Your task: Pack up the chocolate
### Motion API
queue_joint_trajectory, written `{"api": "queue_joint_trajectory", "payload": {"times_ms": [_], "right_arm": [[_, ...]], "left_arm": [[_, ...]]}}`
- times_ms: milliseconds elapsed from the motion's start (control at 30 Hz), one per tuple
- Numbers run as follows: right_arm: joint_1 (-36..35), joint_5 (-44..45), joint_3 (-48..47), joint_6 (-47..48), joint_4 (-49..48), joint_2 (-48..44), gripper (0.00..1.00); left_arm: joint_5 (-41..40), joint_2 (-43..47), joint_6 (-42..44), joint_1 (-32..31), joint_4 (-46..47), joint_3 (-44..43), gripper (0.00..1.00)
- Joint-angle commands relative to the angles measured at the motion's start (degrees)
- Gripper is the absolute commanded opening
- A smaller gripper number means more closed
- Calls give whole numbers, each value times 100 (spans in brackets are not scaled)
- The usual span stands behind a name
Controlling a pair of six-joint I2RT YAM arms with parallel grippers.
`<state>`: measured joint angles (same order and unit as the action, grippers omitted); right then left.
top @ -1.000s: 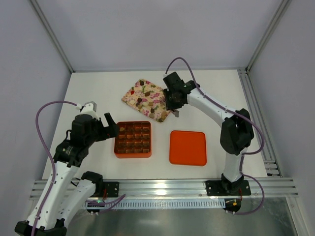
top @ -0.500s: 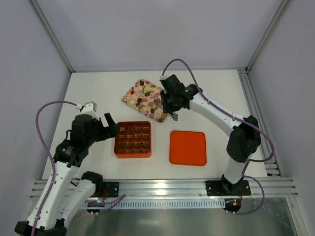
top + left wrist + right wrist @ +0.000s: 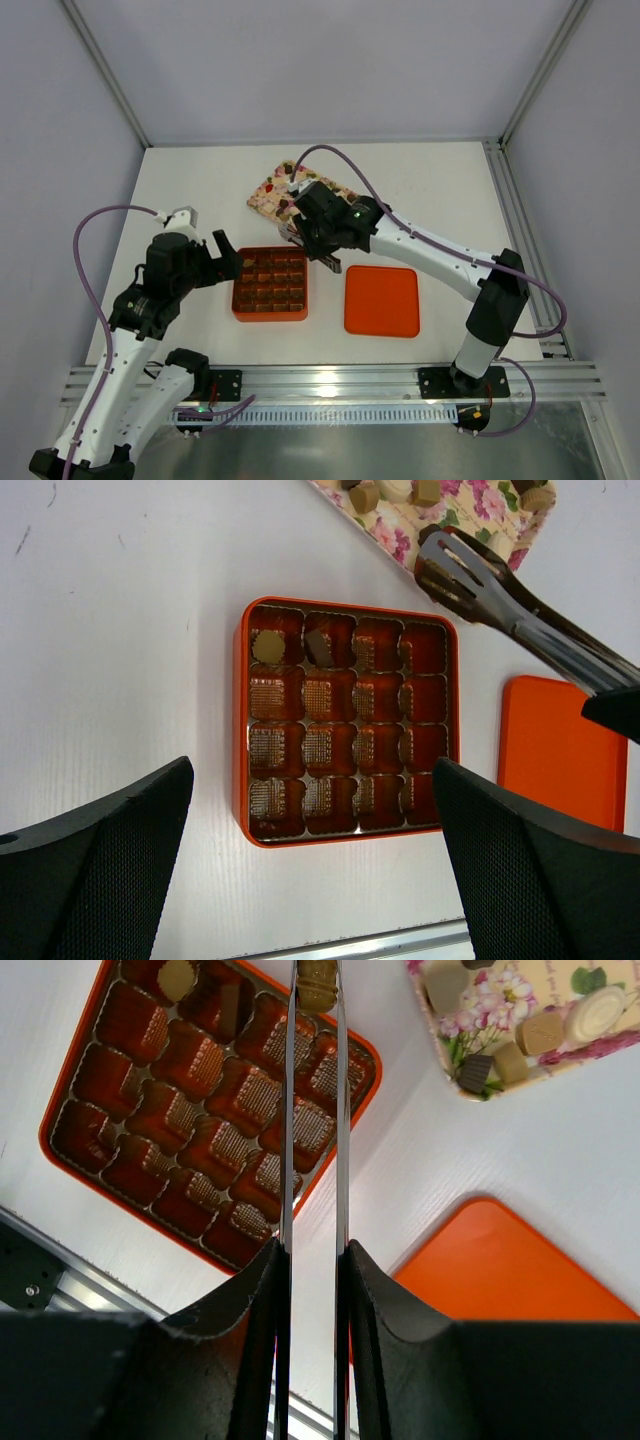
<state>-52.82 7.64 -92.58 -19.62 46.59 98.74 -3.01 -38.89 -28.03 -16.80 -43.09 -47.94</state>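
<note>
My right gripper (image 3: 312,1260) is shut on a pair of metal tongs (image 3: 287,1110). The tongs' tips pinch one tan chocolate (image 3: 318,985) above the far right corner of the orange grid box (image 3: 270,284). In the left wrist view the tongs (image 3: 520,620) hang between the box (image 3: 243,730) and the floral tray (image 3: 400,530). Two chocolates lie in the box's far left cells, one tan and round (image 3: 267,645), one dark (image 3: 320,648). More chocolates (image 3: 540,1032) sit on the tray (image 3: 268,196). My left gripper (image 3: 312,780) is open, near the box's left side.
The flat orange lid (image 3: 381,300) lies right of the box. The right arm (image 3: 420,245) reaches across above the lid and partly covers the tray. An aluminium rail (image 3: 340,380) runs along the table's near edge, and frame posts stand at the back corners.
The right arm has swung left and toward me, from over the floral tray to the box's far right corner, with the tongs in its grip. The left arm has not moved.
</note>
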Motion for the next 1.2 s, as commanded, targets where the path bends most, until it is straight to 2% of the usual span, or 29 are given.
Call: {"api": "queue_joint_trajectory", "payload": {"times_ms": [0,300,933,1167], "right_arm": [[-246,238,-120,-86,-1,-83,27],[-571,352,-76,-139,26,119,26],[-730,317,-59,-113,8,392,28],[-747,317,-41,-113,34,330,35]], "left_arm": [[-95,40,17,-43,152,-40,100],[-121,49,8,-69,143,-40,100],[-174,66,17,-87,134,-40,100],[-165,57,17,-87,126,-40,100]]}}
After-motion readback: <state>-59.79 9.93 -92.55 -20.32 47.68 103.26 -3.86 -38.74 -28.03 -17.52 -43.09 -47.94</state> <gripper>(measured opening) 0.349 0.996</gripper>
